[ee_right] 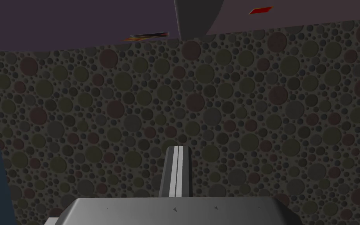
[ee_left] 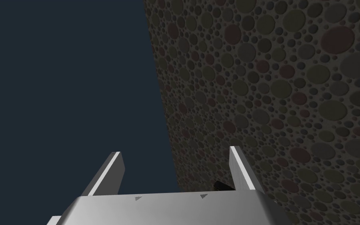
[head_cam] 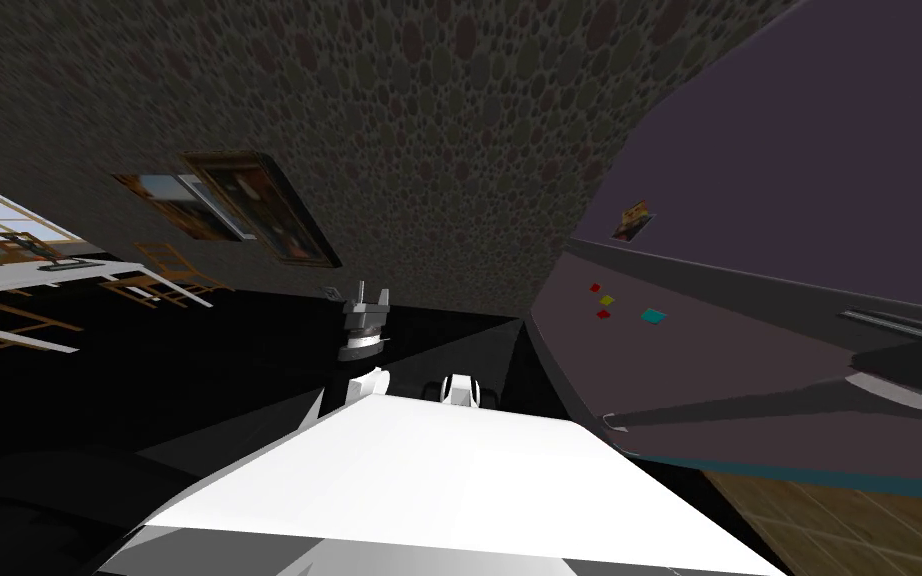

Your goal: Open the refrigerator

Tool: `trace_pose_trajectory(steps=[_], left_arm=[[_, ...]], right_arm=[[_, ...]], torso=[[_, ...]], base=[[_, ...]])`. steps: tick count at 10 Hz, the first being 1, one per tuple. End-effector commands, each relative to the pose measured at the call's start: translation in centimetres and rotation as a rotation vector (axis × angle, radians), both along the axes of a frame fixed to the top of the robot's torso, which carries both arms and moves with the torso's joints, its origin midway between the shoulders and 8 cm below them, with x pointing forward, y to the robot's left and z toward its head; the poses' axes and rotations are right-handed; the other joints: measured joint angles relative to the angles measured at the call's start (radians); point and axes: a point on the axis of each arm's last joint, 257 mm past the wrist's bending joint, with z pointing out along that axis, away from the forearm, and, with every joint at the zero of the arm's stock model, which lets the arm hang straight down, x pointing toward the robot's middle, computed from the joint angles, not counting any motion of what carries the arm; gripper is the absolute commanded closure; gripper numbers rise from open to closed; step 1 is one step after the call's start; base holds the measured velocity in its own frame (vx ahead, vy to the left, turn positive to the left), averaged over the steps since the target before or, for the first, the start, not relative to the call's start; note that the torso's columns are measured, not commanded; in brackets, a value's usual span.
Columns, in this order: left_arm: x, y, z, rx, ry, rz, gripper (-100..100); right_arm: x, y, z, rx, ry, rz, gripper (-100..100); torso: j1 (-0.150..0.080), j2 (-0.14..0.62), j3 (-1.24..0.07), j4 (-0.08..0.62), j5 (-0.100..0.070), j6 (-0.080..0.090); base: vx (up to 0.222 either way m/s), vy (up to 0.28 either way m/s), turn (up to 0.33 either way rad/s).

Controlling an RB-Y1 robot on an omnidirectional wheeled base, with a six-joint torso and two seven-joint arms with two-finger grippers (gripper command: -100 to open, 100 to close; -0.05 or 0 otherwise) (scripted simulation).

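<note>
Our left claw (ee_left: pixel 174 150), blades spread, and right claw (ee_right: pixel 179 150), blades pressed together, both face the pebbled wall (head_cam: pixel 469 120) left of the refrigerator (head_cam: pixel 729 330). Swinging toward the refrigerator, we could clip its near corner. A right claw not opened first could only push at it, not grip.

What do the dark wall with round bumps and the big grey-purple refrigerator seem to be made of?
The dark wall with round bumps looks like matt pebble or stone relief: shaded circles of many sizes, no gloss. The big grey-purple refrigerator looks smooth, perhaps painted metal: an even, flat face bearing small coloured squares, maybe magnets. Neither is certain.
</note>
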Motion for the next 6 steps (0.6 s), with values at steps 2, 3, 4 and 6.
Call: trace_pose_trajectory(steps=[2, 3, 4, 6], left_arm=[[0.0, 0.0, 0.0, 0.000, 0.000, 0.000, 0], [0.0, 0.0, 0.0, 0.000, 0.000, 0.000, 0], [0.0, 0.0, 0.0, 0.000, 0.000, 0.000, 0], [0.0, 0.0, 0.0, 0.000, 0.000, 0.000, 0]], right_arm=[[-1.4, -2.0, 0.1, -0.002, -0.003, -0.052, 100], [-2.3, -3.4, 0.2, -0.004, -0.004, -0.087, 100], [-2.3, -3.4, 0.2, -0.004, -0.004, -0.087, 100], [-1.5, -2.5, 0.5, -0.008, -0.008, -0.062, -100]], torso=[[0.001, -0.002, -0.001, -0.001, 0.001, 0.000], [0.000, -0.002, -0.002, -0.001, 0.000, -0.001], [-0.001, -0.003, -0.002, -0.001, 0.000, 0.000], [-0.007, 0.003, 0.001, 0.001, -0.001, 0.000]], base=[[0.122, 0.279, -0.019], [0.141, 0.248, -0.021], [0.113, 0.273, -0.013], [0.002, 0.034, 0.004]])
